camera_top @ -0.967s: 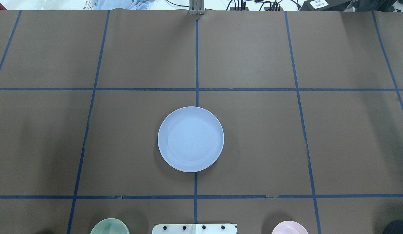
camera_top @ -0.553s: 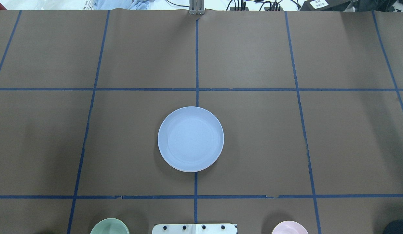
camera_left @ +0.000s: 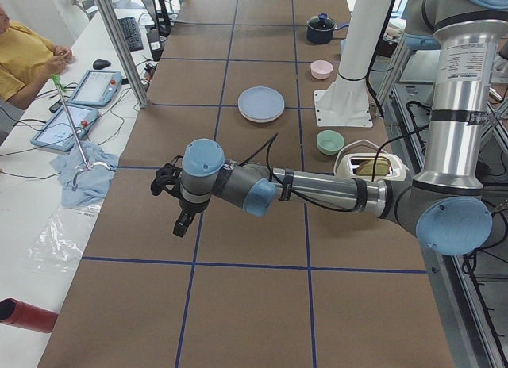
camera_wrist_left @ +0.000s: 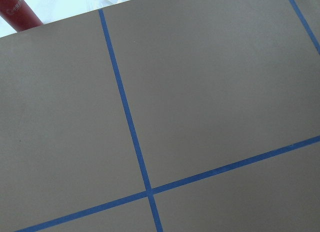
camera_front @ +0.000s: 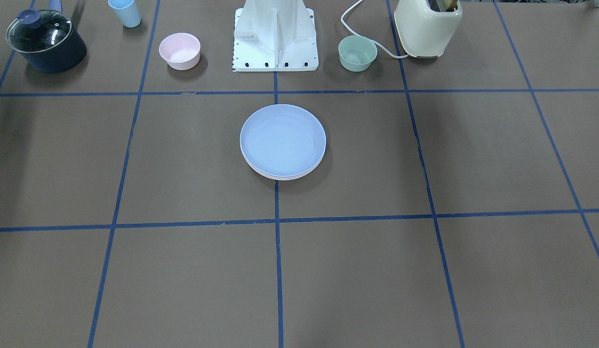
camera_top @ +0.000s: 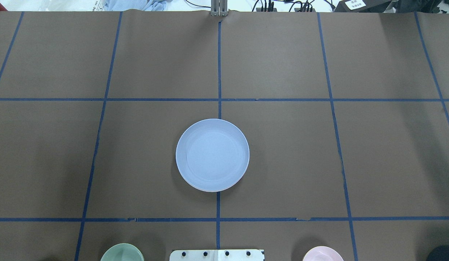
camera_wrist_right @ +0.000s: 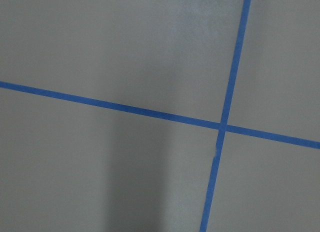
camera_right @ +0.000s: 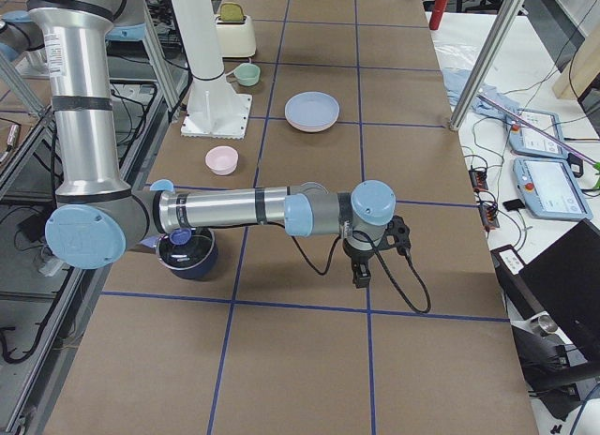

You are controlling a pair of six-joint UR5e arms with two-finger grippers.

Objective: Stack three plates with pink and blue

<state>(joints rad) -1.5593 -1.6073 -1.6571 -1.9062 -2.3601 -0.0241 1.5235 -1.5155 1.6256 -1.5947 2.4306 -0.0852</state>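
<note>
Plates: one stack of plates (camera_front: 282, 142) on the table (camera_top: 282, 54), blue plate (camera_top: 212, 155) on top. In the front-facing view thin pale rims show under the blue one at the near edge. They look like two lower plates, so three in all, but their colours are too faint to tell. Judged: the stacking looks done.

Grippers: left gripper (camera_left: 181, 228) and right gripper (camera_right: 359, 276) each hang fingers-down over bare paper at opposite ends of the table. How far either is open cannot be told from the side views. Both wrist views show brown paper and blue tape, the left one also a red cylinder and the white table edge.

Position: the stack lies well apart from both grippers, roughly between them, out of both wrist views.

Handling (judgement): light, stiff matte plastic, not fragile. The plates nest closely, so the top one could drag its neighbour. The best hold would be a pinch across the raised rim, one finger inside and one outside.

Count, others: one pink bowl (camera_front: 179, 50), one green bowl (camera_front: 357, 53), one lidded pot (camera_front: 45, 41), one blue cup (camera_front: 125, 13), one toaster (camera_front: 427, 26).
</note>
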